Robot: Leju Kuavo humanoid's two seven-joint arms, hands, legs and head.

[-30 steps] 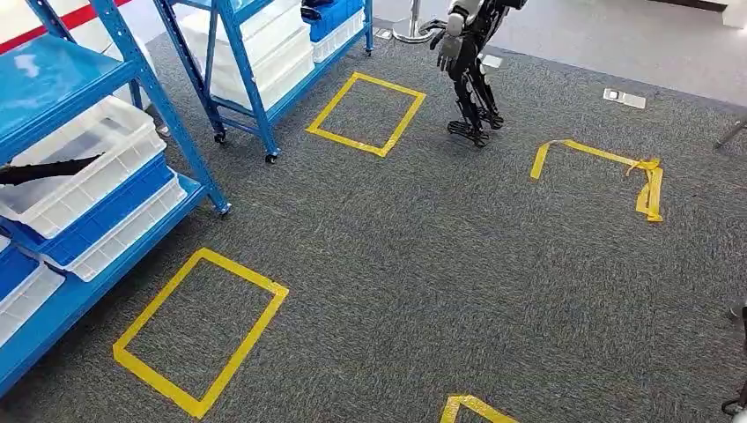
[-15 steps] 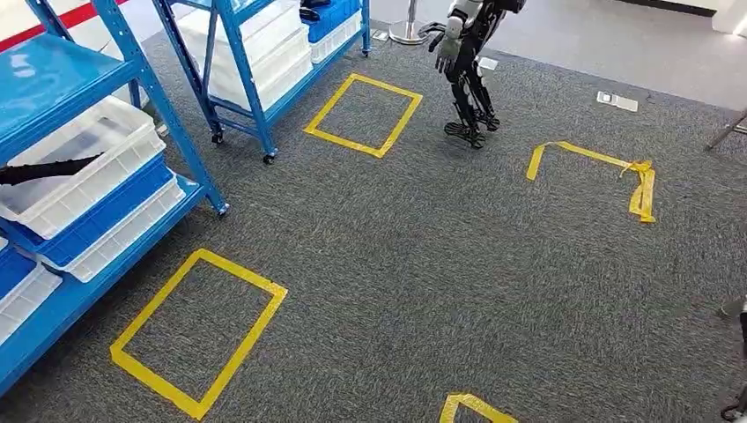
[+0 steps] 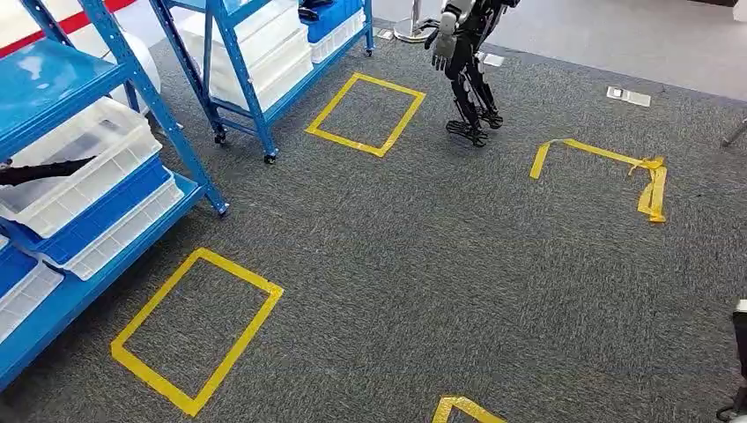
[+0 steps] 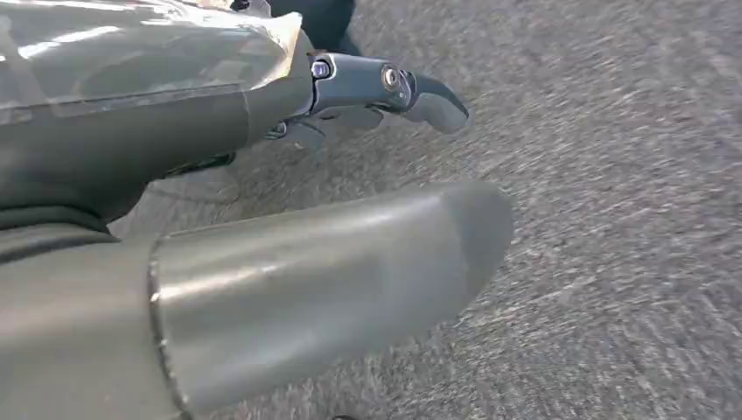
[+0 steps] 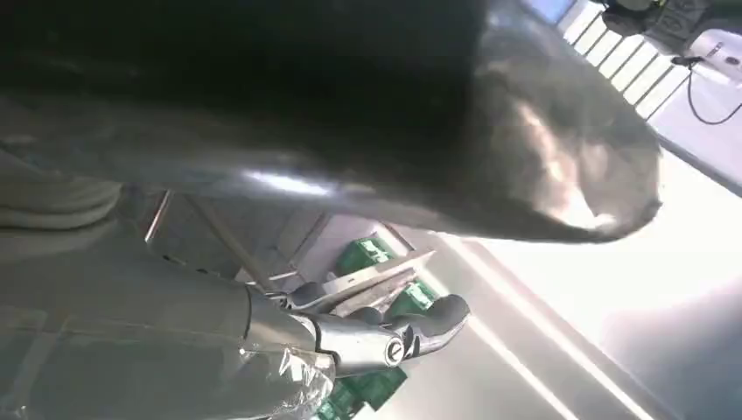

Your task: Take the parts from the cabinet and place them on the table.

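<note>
Head view of a grey carpet (image 3: 458, 264) marked with tape. A blue shelving cabinet (image 3: 97, 84) stands along the carpet's left edge, carrying stacked white bins (image 3: 84, 167) and a blue bin (image 3: 97, 216). A dark elongated part (image 3: 40, 169) lies in the upper white bin, its end projecting over the bin's rim toward the left; this part remains in the cabinet. A second blue shelving unit (image 3: 233, 53) stands at the carpet's far left corner, loaded with white bins and a blue bin.

Yellow tape rectangles (image 3: 198, 330) lie on the carpet: one just in front of the near cabinet, one (image 3: 366, 115) beside the far unit. An open-sided tape outline (image 3: 608, 172) with a crumpled corner lies toward the right edge. Another humanoid robot (image 3: 467, 62) stands at the carpet's far edge, between the far rectangle and the open outline.

Left wrist view: the left hand (image 4: 262, 236) hangs over the carpet, thumb and a dark finger (image 4: 420, 87) extended and apart, holding nothing.

Right wrist view: the right hand (image 5: 350, 337) shows fingers (image 5: 437, 315) lightly curled beside a flat metallic strip (image 5: 376, 280); whether they pinch it cannot be told.
</note>
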